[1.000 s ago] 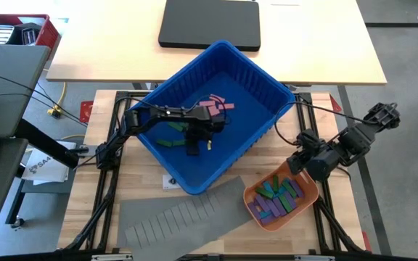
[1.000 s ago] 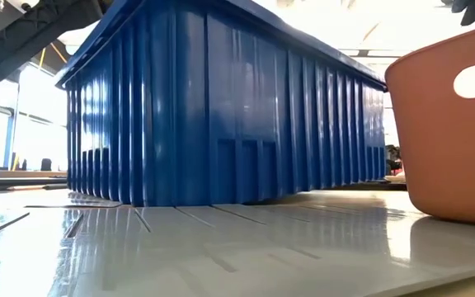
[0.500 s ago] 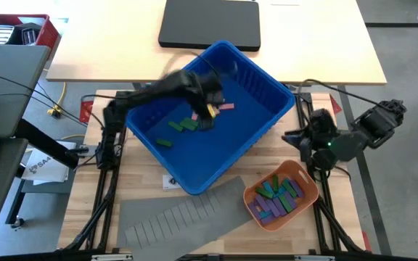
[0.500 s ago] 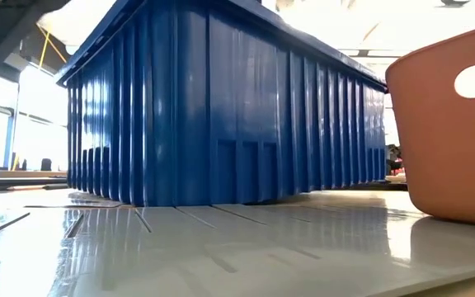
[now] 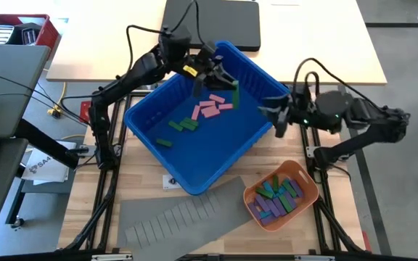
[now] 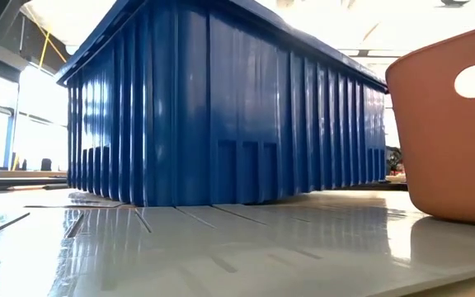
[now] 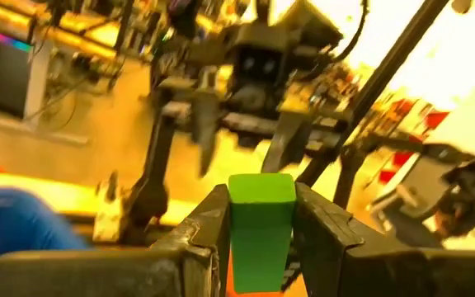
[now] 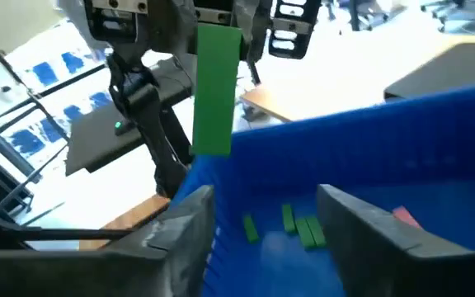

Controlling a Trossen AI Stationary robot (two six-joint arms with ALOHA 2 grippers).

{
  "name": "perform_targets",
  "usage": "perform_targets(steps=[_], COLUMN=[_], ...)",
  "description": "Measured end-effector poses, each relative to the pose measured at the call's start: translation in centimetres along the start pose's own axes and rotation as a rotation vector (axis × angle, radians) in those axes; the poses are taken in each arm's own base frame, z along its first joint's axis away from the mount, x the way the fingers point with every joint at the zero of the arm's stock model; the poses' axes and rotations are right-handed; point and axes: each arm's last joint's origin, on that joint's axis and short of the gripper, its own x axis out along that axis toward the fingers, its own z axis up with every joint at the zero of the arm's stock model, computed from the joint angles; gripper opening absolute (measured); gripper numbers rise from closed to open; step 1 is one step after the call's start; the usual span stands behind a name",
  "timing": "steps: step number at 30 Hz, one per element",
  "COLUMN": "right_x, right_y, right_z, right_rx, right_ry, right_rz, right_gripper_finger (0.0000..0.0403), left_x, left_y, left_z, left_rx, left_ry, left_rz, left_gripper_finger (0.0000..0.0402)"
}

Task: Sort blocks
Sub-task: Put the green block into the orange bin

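While both arms are reaching over it: the blue bin (image 5: 194, 156) is sitting mid-table, filling most of the low view (image 6: 221, 107) as a ribbed blue wall.
Grey divider sheet: lying flat on the table (image 5: 180, 217), well below both grippers and beside the bin's near corner.
Orange tray (image 5: 256, 210): sitting near the right arm's base, well apart from either gripper, and showing as a rounded wall at the edge of the low view (image 6: 452, 132).
Sorted blocks (image 5: 278, 197): lying packed in the tray, green, purple and blue together.
Left gripper (image 5: 223, 78): hanging raised over the bin's far side, its fingers (image 7: 324, 227) pinching a green block on both flanks.
Green block (image 5: 234, 94): hanging between the left gripper's fingers (image 7: 261, 219), its free end pointing down; from the right wrist (image 8: 216, 87) it is showing as a tall green strip above the bin rim.
Right gripper (image 5: 273, 116): hovering at the bin's right rim, facing the left gripper, its fingers (image 8: 361, 219) spread wide with nothing between them.
Loose blocks: pink ones (image 5: 210, 109) lying on the bin floor just under the left gripper, green ones (image 5: 183, 125) a little farther off.
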Motion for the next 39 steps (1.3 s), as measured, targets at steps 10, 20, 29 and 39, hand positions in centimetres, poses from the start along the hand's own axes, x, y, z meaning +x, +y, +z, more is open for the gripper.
perform_targets(steps=[10,20,29,39], right_x=[4.9,7.7,8.1,5.9], right_y=[-0.8,-0.3,-0.2,-0.2], right_z=[0.5,0.4,0.7,-0.3], right_rx=[-0.053,-0.074,-0.063,0.085], right_ry=[0.044,0.06,0.017,0.154], right_rz=[0.062,0.183,0.173,0.175], right_gripper_finger=[0.0278,0.0279,0.0173,0.0101], left_x=[1.1,1.2,1.3,-0.2], left_y=[1.1,1.0,0.9,2.4], left_z=[-0.9,-1.0,-1.2,-1.4], left_rx=[-0.073,-0.059,-0.044,-0.077], left_ry=[-0.003,-0.001,0.012,0.052], left_rz=[-0.006,-0.001,0.0,0.06], left_gripper_finger=[0.0089,0.0089,0.009,0.0223])
